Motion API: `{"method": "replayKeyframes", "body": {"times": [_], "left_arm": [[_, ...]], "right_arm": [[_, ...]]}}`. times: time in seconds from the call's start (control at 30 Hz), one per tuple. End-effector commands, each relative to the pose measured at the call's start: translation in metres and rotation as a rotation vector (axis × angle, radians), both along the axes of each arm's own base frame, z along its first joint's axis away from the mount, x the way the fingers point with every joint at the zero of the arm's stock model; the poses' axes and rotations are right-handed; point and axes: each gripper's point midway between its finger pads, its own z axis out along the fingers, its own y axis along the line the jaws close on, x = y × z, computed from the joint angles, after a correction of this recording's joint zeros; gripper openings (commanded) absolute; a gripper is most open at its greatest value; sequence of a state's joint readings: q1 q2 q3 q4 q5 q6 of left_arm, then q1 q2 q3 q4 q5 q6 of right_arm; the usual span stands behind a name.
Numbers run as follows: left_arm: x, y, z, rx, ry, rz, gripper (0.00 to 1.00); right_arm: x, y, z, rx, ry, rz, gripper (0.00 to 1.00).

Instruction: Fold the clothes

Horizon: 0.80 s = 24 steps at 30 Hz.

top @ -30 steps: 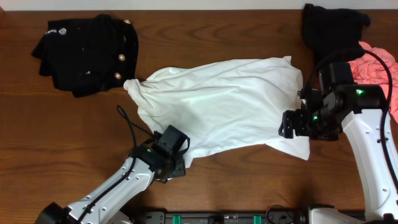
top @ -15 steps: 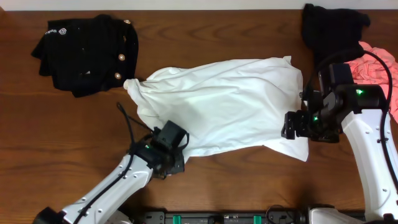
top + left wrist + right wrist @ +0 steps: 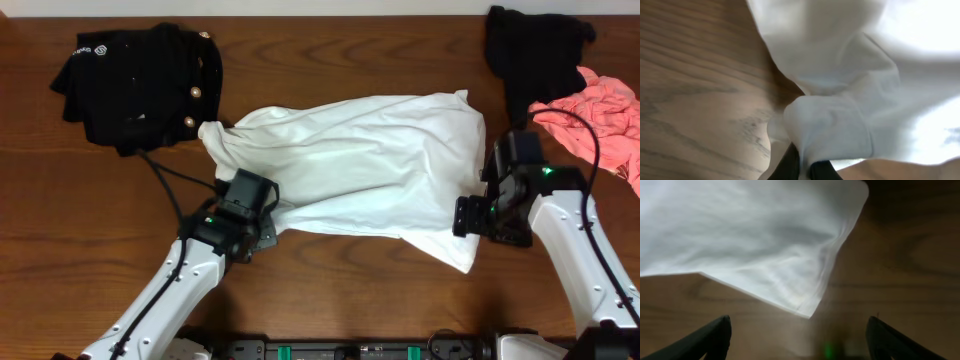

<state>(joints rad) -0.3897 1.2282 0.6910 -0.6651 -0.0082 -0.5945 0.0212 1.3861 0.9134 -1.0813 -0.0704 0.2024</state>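
Note:
The white T-shirt (image 3: 360,165) lies spread and wrinkled across the middle of the table, with no print showing. My left gripper (image 3: 266,228) is at its lower left edge. In the left wrist view, my left gripper (image 3: 805,169) is shut on a bunched fold of the white T-shirt (image 3: 830,125). My right gripper (image 3: 462,216) hovers by the shirt's lower right corner. In the right wrist view, my right gripper (image 3: 800,340) stands wide open with bare wood between its fingers. The corner of the white T-shirt (image 3: 805,311) lies just ahead of it.
A black garment with gold buttons (image 3: 140,85) lies crumpled at the back left. A black piece (image 3: 535,48) sits at the back right corner. A pink piece (image 3: 595,112) lies beside it, close to my right arm. Bare wood runs along the front edge.
My left gripper has shut on the shirt's lower left edge and drawn it back and to the left. My right arm has come nearer the front, uncovering more of the pink piece.

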Motion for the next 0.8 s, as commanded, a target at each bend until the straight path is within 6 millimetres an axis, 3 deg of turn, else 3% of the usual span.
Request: {"method": "replayKeyframes", "body": {"times": [0.0,0.4,0.77], "left_arm": [[0.011,0.011,0.006,0.021,-0.036,0.034,0.06],[0.022,0.011,0.009,0.007,-0.078,0.045,0.06],[0.022,0.011,0.009,0.007,-0.078,0.045,0.06]], "right_arm": [[-0.008,0.003,-0.013,0.012,0.017,-0.017,0.83],[-0.039,0.022,-0.055,0.041,0.08,-0.082,0.8],[-0.04,0.027,-0.063,0.038,0.073,-0.131,0.72]]}}
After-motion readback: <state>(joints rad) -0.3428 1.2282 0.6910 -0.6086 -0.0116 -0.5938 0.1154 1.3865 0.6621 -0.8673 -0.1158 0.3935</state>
